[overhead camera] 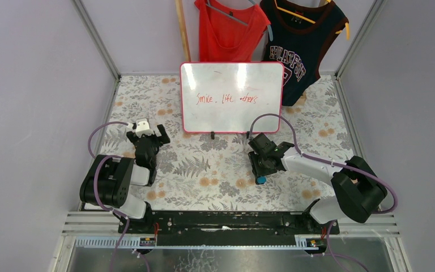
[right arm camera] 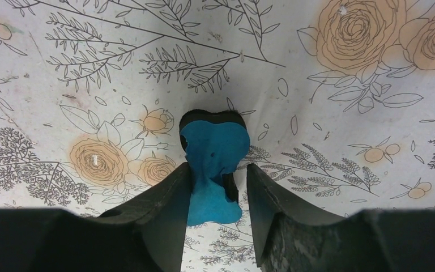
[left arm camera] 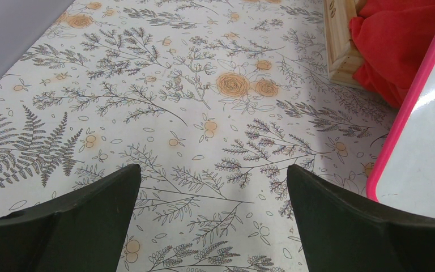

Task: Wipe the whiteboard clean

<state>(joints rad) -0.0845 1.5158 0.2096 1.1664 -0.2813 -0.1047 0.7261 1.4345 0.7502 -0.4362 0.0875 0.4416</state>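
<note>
The whiteboard (overhead camera: 232,96) stands upright at the back centre, pink-framed, with red writing across its middle. Its left edge shows in the left wrist view as the whiteboard (left arm camera: 430,147). A small blue eraser (overhead camera: 260,180) lies on the floral tablecloth in front of the board's right part. My right gripper (overhead camera: 260,171) points down over it. In the right wrist view the eraser (right arm camera: 215,150) sits between the fingers, touching the left one, with a gap to the right one. My left gripper (overhead camera: 147,134) stands wide open and empty left of the board, seen as the left gripper (left arm camera: 214,170) over bare cloth.
A red top (overhead camera: 229,31) and a dark jersey (overhead camera: 300,45) hang behind the board, beside a wooden pole (overhead camera: 182,31). A wooden piece (left arm camera: 340,39) and red cloth (left arm camera: 396,39) sit by the board's left edge. Metal rails border the table.
</note>
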